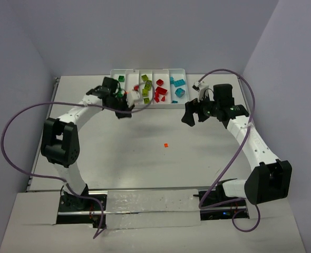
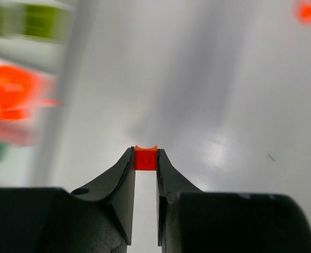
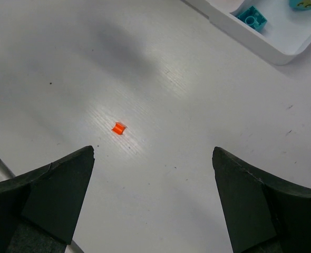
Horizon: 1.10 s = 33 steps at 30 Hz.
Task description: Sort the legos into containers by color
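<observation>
White table [image 1: 124, 153] w/ white tray [image 1: 166, 70] at far edge & 1 orange lego bit [image 1: 166, 144] mid-table.

orange lego [image 2: 145, 158]: gripped | orange bit [image 3: 118, 127]: lying loose | tray [image 1: 168, 70]: bricks [image 1: 159, 90] apparently colour-sorted

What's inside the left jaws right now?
One small orange lego, pinched at the tips of the left gripper. Its gripped sides are covered by the jaws.

The tray [image 1: 115, 74] is sitting at the far edge of the table [image 1: 118, 158], with bricks [image 1: 159, 93] lying in its compartments. A loose brick [image 1: 166, 144] is lying mid-table, before the tray. The left gripper [image 2: 145, 163] is pinching a small piece [image 2: 145, 158] at the tray's near rim. The right gripper [image 3: 153, 153] is hanging behind and right of the loose brick.
</observation>
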{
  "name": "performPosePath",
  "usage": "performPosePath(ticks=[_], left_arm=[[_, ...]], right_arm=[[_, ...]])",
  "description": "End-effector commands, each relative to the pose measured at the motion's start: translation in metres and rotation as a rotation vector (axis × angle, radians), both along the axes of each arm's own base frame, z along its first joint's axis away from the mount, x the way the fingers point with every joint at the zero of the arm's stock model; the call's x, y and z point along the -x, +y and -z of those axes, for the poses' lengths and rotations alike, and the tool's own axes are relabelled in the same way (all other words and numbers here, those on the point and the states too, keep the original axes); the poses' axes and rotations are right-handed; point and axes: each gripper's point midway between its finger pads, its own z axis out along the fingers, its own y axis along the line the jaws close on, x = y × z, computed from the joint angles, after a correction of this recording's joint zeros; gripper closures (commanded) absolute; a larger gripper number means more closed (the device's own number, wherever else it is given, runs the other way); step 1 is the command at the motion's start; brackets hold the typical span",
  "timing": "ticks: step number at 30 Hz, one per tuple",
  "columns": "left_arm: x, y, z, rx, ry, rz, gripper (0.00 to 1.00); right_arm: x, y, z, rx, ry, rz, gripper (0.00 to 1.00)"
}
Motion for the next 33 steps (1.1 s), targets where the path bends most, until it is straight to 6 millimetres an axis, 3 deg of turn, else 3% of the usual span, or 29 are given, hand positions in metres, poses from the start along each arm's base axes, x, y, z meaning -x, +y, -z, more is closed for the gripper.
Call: performPosePath(ticks=[1,2,3,4,5,7,11,13,19,22,23,26,28,33], left_arm=[[-0.100,0.002,-0.057,0.174,-0.113,-0.357,1.00],[-0.131,0.009,-0.064,0.190,-0.156,-0.454,1.00],[-0.145,0.011,-0.067,0.198,-0.178,-0.491,1.00],[-0.167,0.015,-0.083,0.222,-0.234,-0.551,1.00],[-0.179,0.016,-0.071,0.217,-0.228,-0.581,1.00],[-0.204,0.014,-0.071,0.248,-0.256,-0.638,1.00],[-0.236,0.005,-0.070,0.310,-0.272,-0.683,1.00],[-0.251,-0.001,-0.054,0.334,-0.259,-0.704,1.00],[-0.290,-0.002,-0.031,0.344,-0.302,-0.765,0.98],[-0.301,0.001,-0.031,0.335,-0.341,-0.785,0.86],[-0.303,0.003,-0.028,0.329,-0.347,-0.790,0.74],[-0.305,0.005,-0.037,0.328,-0.376,-0.790,0.50],[-0.304,0.003,-0.058,0.346,-0.394,-0.773,0.41],[-0.283,-0.005,-0.123,0.414,-0.412,-0.710,0.37]], right_arm=[[-0.002,-0.001,-0.007,-0.019,-0.031,0.004,0.00],[-0.001,-0.001,-0.006,-0.018,-0.030,0.009,0.00],[-0.001,-0.001,-0.005,-0.017,-0.028,0.011,0.00],[-0.001,-0.002,-0.004,-0.016,-0.027,0.016,0.00],[0.000,-0.003,-0.004,-0.019,-0.027,0.020,0.00],[0.000,-0.003,-0.002,-0.018,-0.023,0.025,0.00],[0.001,-0.004,-0.002,-0.014,-0.026,0.036,0.00],[0.002,-0.005,-0.002,-0.014,-0.028,0.042,0.00],[0.005,-0.008,0.001,-0.004,-0.028,0.057,0.00],[0.005,-0.008,0.000,-0.006,-0.032,0.060,0.00],[0.005,-0.008,0.000,-0.008,-0.031,0.060,0.00],[0.004,-0.007,-0.002,-0.015,-0.027,0.063,0.00],[0.004,-0.007,-0.005,-0.018,-0.034,0.064,0.00],[0.005,-0.008,-0.011,-0.018,-0.055,0.072,0.00]])
